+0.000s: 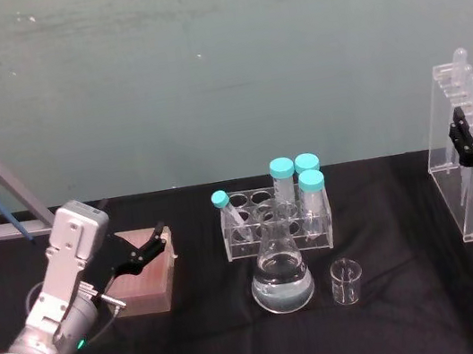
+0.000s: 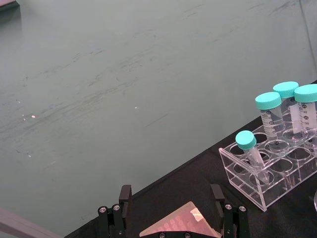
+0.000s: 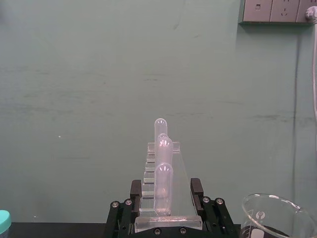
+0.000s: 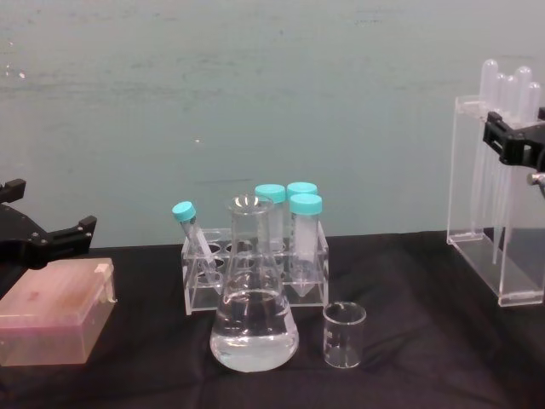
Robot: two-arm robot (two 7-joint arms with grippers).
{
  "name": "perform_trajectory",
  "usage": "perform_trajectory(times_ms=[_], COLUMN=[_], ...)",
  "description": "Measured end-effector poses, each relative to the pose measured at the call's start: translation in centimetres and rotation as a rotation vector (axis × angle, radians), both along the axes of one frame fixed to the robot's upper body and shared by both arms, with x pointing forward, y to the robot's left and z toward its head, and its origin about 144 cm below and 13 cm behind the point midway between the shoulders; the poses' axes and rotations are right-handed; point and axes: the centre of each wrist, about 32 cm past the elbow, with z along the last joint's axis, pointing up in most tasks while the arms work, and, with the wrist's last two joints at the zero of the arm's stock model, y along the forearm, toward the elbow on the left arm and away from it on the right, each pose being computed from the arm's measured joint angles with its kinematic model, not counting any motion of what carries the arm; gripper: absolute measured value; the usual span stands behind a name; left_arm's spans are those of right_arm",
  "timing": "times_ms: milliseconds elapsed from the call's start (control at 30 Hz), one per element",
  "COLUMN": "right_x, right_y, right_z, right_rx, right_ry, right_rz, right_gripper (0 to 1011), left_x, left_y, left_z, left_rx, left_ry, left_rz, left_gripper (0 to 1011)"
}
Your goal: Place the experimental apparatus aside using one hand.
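Right gripper [image 1: 469,138] is up at the top of the stand [image 1: 456,195], at the desk's [image 1: 407,330] right edge. From the right wrist view I read its jaws as closed in on the stand's two side walls, a finger [image 3: 136,191] hard against each, with the pipettes [image 3: 163,183] upright in a row between them. I cannot tell whether the stand's foot is on the cloth or just off it.

Flask [image 1: 282,278], with clear liquid in its lower part, stands upright mid-desk toward the front edge. Beaker [image 1: 347,282] just beside it on the right, apart, upright. Behind both, the rack [image 1: 276,220] with four teal-capped tubes, one of them leaning.

Left gripper [image 1: 150,246] hangs over the pink box [image 1: 146,287] on the left side of the desk. Jaws wide apart, nothing in them, and the chest view shows them clear above the box's top
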Motion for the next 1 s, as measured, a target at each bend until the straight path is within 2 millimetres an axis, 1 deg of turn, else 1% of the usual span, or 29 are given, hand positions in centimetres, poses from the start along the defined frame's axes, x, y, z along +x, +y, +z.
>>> perform_trajectory(times_ms=[600,1000], right_x=[-0.2,-0.1], right_y=[-2.6,-3.9], right_z=[0.1,0.1], right_rx=[-0.01,-0.011], right_ry=[-0.015,-0.021], right_rz=[0.009,0.02], right_gripper=[600,600], left_x=[0.0,0.0], left_y=[0.0,0.0], left_z=[0.0,0.0], left_rx=[0.0,0.0], left_ry=[0.0,0.0], left_rz=[0.0,0.0], left_gripper=[1000,1000])
